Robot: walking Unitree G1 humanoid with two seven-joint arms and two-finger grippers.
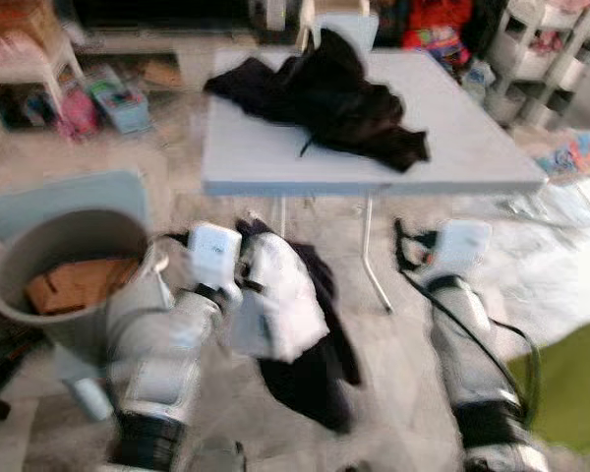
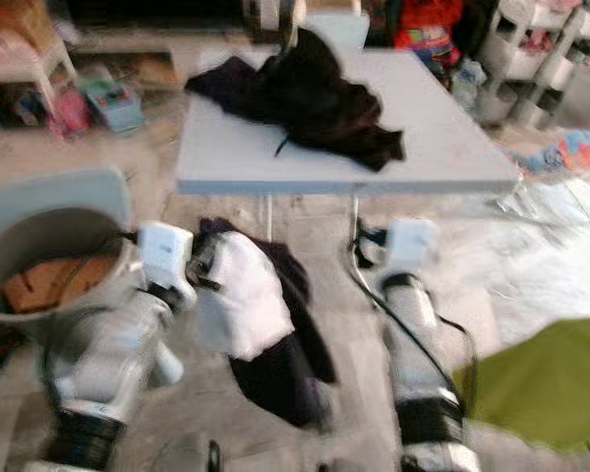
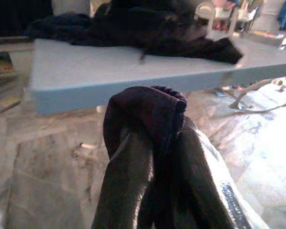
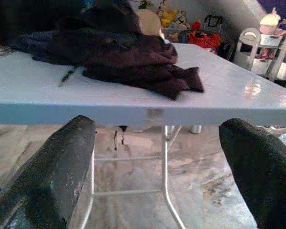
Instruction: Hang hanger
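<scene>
Partly blurred garment (image 1: 295,324), left end effector (image 3: 155,143).

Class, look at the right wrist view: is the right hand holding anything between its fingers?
No: the right hand is open, with the grey folding table seen beyond.

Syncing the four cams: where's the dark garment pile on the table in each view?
Left eye: dark garment pile upper centre, on the table.
Right eye: upper centre, slightly further left.
Left wrist: along the top, beyond the left gripper shut on dark cloth.
Right wrist: upper left.
Shared landmark: the table's near edge.
</scene>
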